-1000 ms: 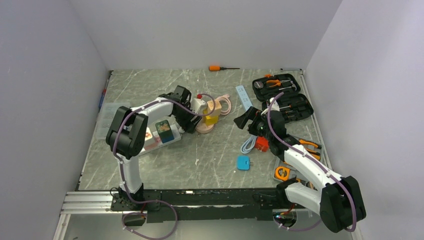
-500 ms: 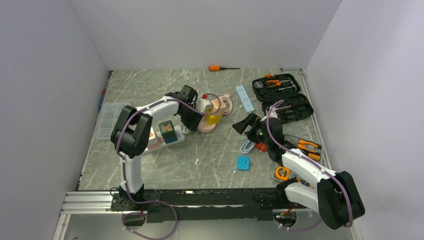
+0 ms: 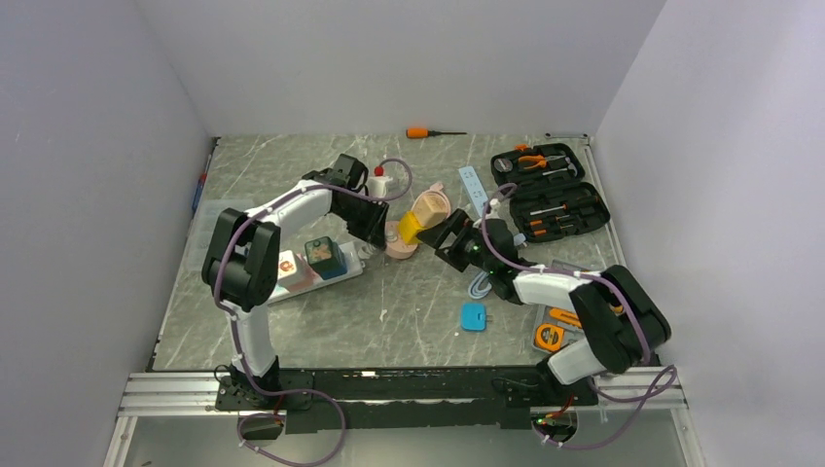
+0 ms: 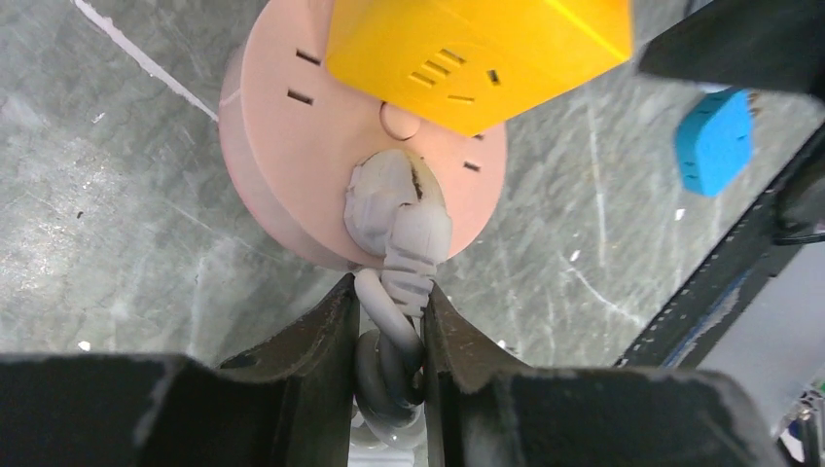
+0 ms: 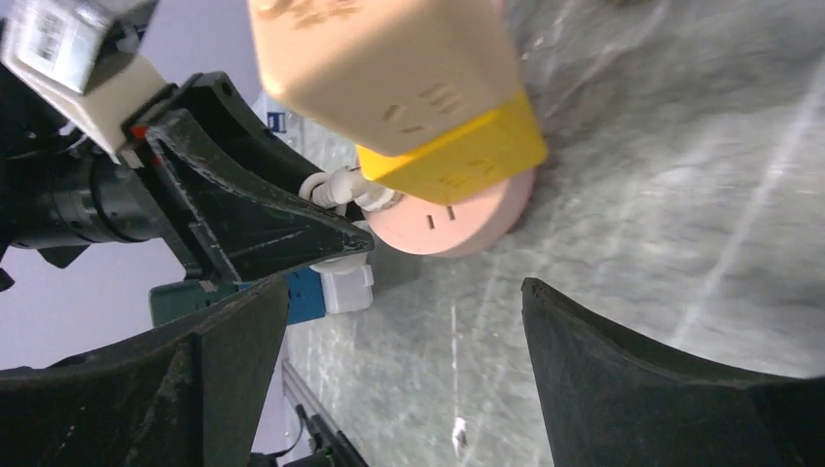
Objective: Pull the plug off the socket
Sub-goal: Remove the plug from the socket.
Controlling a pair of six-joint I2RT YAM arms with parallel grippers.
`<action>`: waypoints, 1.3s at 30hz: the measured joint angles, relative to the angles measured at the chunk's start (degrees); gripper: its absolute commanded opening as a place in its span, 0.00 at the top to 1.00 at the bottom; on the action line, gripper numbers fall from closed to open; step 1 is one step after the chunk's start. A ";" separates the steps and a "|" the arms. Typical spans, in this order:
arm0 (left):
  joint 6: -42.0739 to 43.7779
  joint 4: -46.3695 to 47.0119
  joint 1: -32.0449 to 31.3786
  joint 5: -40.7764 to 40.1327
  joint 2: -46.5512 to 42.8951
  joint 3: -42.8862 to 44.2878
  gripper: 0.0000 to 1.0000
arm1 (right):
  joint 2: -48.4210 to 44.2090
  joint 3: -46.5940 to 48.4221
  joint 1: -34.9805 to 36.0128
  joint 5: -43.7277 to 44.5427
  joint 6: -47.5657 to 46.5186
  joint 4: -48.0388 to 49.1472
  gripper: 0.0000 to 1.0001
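The white power strip [image 3: 292,276] lies left of centre with a teal plug [image 3: 324,256] standing in it. Its end shows in the right wrist view [image 5: 336,287]. My left gripper [image 4: 389,302] is shut on the white cord just below a white plug [image 4: 389,195] that sits in the round pink disc [image 4: 282,185]. In the top view the left gripper [image 3: 377,226] is at the disc's left edge. A yellow block [image 4: 477,49] with a cream block [image 5: 389,58] on it leans over the disc. My right gripper [image 3: 449,238] is open and empty just right of that stack.
A blue adapter [image 3: 474,316] and a coiled cable lie near the right arm. An open black tool case [image 3: 550,190], a pale blue power strip, an orange screwdriver [image 3: 428,132], a tape measure [image 3: 548,338] and pliers lie to the right and back. A clear box [image 3: 207,233] is at the left edge.
My right gripper has swung left, up to the pink disc's stack. My left wrist has turned at the disc, and the yellow and cream stack now leans to the right.
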 measured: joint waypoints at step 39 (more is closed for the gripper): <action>-14.93 7.65 7.61 14.60 0.83 -4.76 1.00 | 26.58 9.86 11.52 12.57 33.42 15.54 0.32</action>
